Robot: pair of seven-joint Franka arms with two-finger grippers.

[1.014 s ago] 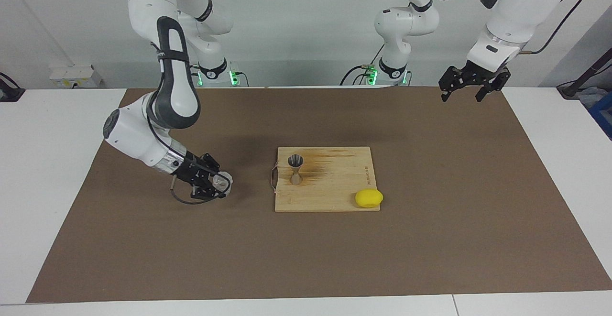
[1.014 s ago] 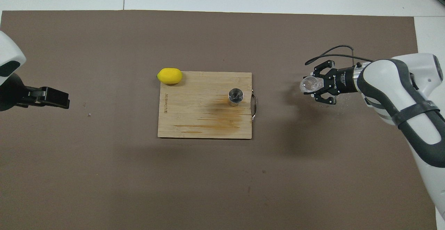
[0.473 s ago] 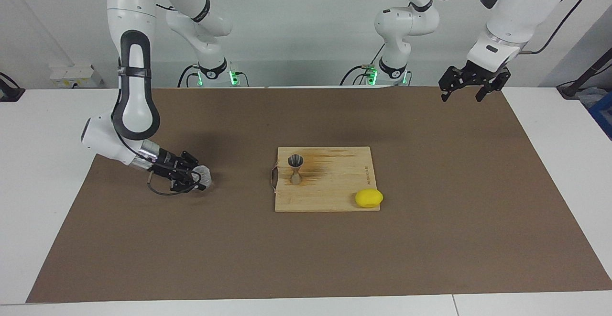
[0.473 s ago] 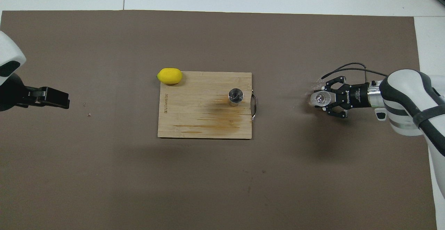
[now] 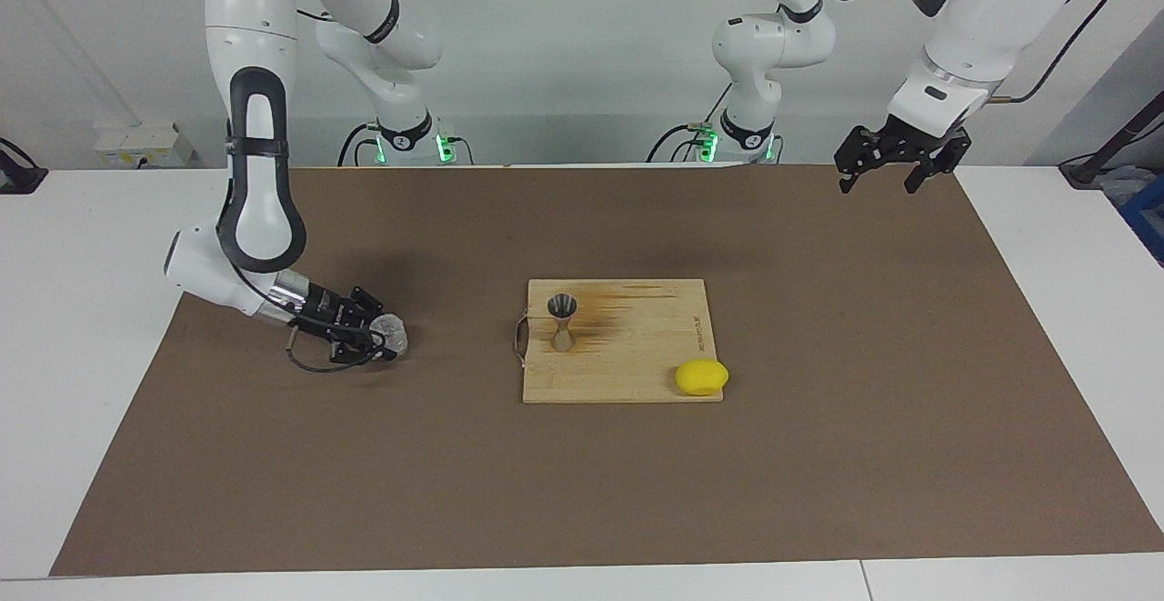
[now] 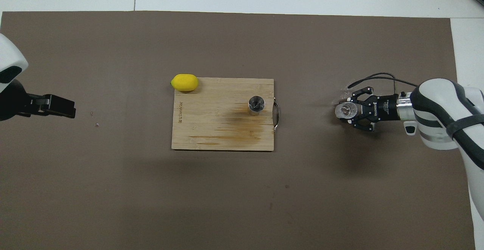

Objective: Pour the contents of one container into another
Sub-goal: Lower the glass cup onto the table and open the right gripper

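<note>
The clear ribbed cup [image 5: 394, 335] [image 6: 345, 109] stands low on the brown mat toward the right arm's end of the table, a good way from the board. My right gripper [image 5: 383, 343] [image 6: 347, 111] slants down just above the mat, its fingers closed on the cup's sides. The metal hourglass jigger [image 5: 562, 320] [image 6: 256, 104] stands upright on the wooden cutting board [image 5: 655, 346] [image 6: 211, 129], near its handle edge. My left gripper [image 5: 878, 185] [image 6: 62, 107] hangs open and empty, high over the mat at the left arm's end, waiting.
A yellow lemon [image 5: 701, 376] [image 6: 184, 82] rests at the board's corner farthest from the robots, toward the left arm's end. A brown stain marks the board beside the jigger. The brown mat [image 5: 818, 455] covers most of the white table.
The right arm has carried the cup a short way across the table and down to the mat. The left arm has not moved.
</note>
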